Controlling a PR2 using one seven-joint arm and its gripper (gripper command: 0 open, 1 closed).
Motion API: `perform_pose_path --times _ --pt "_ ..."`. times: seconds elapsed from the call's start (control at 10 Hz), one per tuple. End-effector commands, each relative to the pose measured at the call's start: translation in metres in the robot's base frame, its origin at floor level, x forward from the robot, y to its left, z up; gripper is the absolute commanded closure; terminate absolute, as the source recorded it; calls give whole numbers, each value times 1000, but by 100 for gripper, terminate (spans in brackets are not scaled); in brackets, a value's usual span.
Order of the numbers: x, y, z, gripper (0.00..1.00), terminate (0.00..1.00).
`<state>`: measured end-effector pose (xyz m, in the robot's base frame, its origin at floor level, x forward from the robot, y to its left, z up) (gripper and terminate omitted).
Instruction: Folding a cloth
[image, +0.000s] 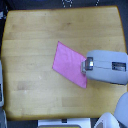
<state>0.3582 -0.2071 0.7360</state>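
The arm reaches in from three o'clock — level over the wooden table (30, 45). Its gripper (85, 66) sits at the three-o'clock corner of the pink cloth (67, 64) (lying flat, mid-table); whether it grips there I cannot tell.

The arm (107, 66) covers the cloth's (68, 62) right corner, and its own far end runs off the right edge. The gripper's (86, 65) fingertips are too blurred to tell apart, jaws unreadable. White shapes (114, 115) at the bottom right are cut off, unidentifiable. The table's (30, 45) lower edge is partly hidden.
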Motion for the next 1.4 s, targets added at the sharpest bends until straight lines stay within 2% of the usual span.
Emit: perform_pose_path --times 0.0,0.1,0.2,0.4,0.5,0.6,0.7,0.8,0.9,1.0,1.3 --pt "41 27 31 100 0" --pt "60 43 47 100 0" --pt "63 47 49 100 0" --pt "81 95 69 100 0" --pt "84 104 71 100 0" --pt "84 152 82 100 0" --pt "83 164 83 100 0" --pt "87 216 82 100 0" --pt "89 228 80 100 0" --pt "93 264 74 100 0" --pt "85 341 68 100 0"
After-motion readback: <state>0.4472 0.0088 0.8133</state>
